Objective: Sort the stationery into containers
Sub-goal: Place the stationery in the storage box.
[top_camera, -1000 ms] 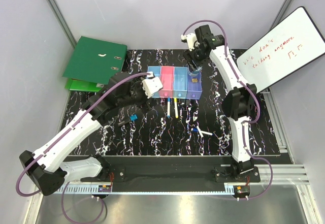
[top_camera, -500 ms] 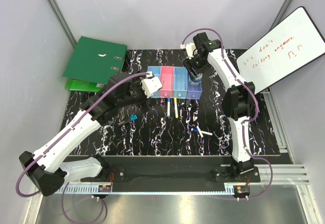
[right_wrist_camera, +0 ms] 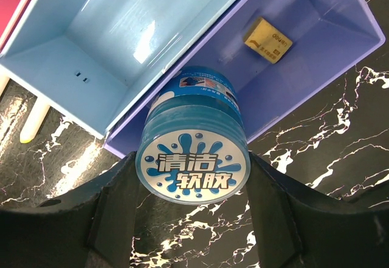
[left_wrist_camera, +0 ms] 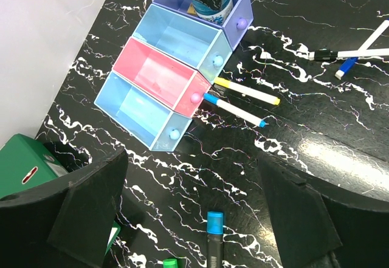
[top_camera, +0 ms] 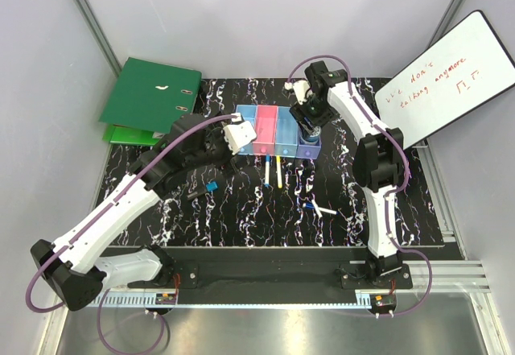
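"Four containers in the row, is that your count?"
"Four, joined side by side on the tabletop: two light blue bins, one pink bin between them, and one violet bin at the right end."
"And your claws?"
"I have two in view. My right claw is clamped on one round blue tub with a blue-and-white lid. The tub sits partly inside the violet bin, lid above the rim. Whether its base touches the bin floor I cannot tell. One small gold block lies in that same bin."
"The left one?"
"My left claw is spread wide and hovers over the tabletop in front of the row."
"Loose pieces?"
"I count two pens just in front of the bins, side by side: one yellow-capped pen and one blue-tipped pen. Two more white pens lie crossed further right, one black-banded pen and one blue-ended pen. One blue-capped black marker lies near my left claw, with one green bit beside it that I cannot make out."
"Anything else?"
"One green binder at the far left and one whiteboard with red writing on the right."
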Robot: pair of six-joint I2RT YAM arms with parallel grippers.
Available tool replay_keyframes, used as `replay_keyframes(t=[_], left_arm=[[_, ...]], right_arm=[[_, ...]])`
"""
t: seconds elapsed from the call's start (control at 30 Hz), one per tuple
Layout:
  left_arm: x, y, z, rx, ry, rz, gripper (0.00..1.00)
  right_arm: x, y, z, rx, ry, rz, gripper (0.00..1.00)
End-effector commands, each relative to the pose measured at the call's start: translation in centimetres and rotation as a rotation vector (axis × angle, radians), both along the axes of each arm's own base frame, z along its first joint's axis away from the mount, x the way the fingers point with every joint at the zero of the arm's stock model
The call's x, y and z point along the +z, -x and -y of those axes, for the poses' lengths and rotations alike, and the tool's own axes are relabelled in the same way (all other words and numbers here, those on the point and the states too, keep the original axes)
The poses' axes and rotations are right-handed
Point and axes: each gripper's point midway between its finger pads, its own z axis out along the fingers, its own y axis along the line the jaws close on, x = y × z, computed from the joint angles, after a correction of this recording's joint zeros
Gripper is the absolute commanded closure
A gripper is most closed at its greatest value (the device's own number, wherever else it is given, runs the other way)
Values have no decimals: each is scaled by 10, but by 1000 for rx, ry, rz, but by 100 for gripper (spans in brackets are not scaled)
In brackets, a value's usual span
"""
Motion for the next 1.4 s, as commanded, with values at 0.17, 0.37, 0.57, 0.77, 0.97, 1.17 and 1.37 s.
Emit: replay_keyframes(t=[0.17, 0.37, 0.57, 0.77, 0.97, 1.17, 1.37], left_arm=[[19, -12, 1, 15, 23, 67, 6], [21, -13, 2, 14, 24, 73, 6], [19, -14, 0, 17, 21, 67, 6], [20, -15, -1, 20, 23, 70, 6], [21, -15, -1, 19, 27, 73, 6], [20, -15, -1, 17, 26, 71, 6], [18, -16, -2, 20, 27, 66, 6]], right_arm=[[33, 8, -11, 42, -47, 44, 100], [30, 9, -15, 53, -46, 39, 94], [29, 6, -19, 54, -44, 46, 75], [29, 7, -20, 59, -37, 44, 61], [27, 8, -20, 60, -32, 40, 52], [24, 6, -20, 61, -27, 39, 45], [24, 2, -22, 62, -27, 49, 29]])
